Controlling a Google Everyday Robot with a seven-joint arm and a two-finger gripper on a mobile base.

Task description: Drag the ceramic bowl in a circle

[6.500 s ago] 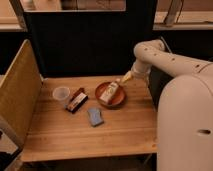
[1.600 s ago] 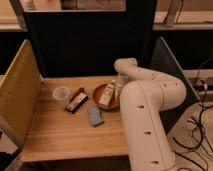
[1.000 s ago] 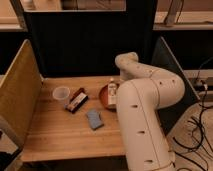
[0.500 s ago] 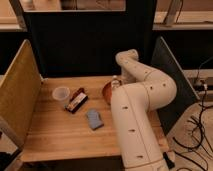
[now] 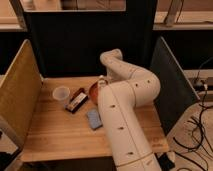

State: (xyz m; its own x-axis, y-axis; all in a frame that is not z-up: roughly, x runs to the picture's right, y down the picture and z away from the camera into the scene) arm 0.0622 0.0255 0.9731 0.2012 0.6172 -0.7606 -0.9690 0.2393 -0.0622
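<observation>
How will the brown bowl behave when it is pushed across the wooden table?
The bowl looks shallow and wide, so it will probably slide flat rather than tip or roll. It seems glazed and stiff, so likely rather heavy and breakable. The gripper, shut, sits at its rim, mostly hidden behind the arm, so its hold cannot be judged.

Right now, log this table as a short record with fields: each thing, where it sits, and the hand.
table: wooden top
bowl: reddish-brown, mid-table, mostly hidden behind the arm
hand: at the bowl's far-right rim, shut; whether it grips the bowl cannot be seen
cup: white, upright, left of the bowl
dark packet, between cup and bowl
blue packet, nearer the front edge than the bowl
arm: rises from the front right and curls over the bowl
</observation>
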